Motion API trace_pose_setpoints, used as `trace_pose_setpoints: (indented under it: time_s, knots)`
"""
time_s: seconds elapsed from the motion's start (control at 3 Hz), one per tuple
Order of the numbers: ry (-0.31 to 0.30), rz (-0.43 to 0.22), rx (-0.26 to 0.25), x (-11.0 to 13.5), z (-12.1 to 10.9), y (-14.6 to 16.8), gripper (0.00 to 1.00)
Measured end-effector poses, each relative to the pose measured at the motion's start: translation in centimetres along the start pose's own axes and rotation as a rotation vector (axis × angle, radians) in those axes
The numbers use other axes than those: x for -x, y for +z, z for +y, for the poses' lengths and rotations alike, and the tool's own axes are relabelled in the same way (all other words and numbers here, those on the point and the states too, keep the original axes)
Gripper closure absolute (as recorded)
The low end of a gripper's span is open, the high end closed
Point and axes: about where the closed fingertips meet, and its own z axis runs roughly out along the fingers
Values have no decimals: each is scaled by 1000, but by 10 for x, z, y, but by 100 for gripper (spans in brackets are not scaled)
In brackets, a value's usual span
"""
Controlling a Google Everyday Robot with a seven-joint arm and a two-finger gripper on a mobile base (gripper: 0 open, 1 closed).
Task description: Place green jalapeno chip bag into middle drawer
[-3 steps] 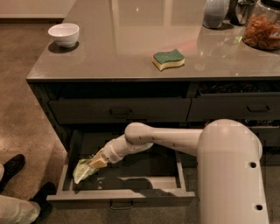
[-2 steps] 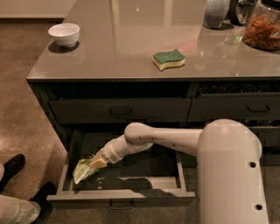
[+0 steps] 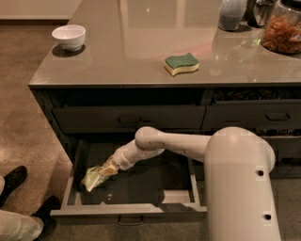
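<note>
The middle drawer [image 3: 127, 209] stands pulled open below the counter, its grey tray in view. The green jalapeno chip bag [image 3: 92, 177] lies at the left side of the tray, crumpled, light green and white. My gripper [image 3: 107, 170] reaches down into the drawer from the right and is at the bag's right end, touching it. My white arm runs across the drawer from the robot body at the lower right.
On the counter are a white bowl [image 3: 68, 36] at the far left, a green-and-yellow sponge [image 3: 181, 63] in the middle, and a jar [image 3: 282, 28] and grey vessel [image 3: 232, 13] at the back right. A person's dark shoes [image 3: 14, 181] are at the lower left on the floor.
</note>
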Motion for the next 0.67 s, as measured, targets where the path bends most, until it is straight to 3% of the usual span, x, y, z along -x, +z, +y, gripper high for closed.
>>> trace_pose_setpoints:
  time_s: [0.33, 0.67]
  knots:
    - [20, 44, -4, -19, -24, 2, 100]
    - [48, 56, -10, -40, -40, 4, 85]
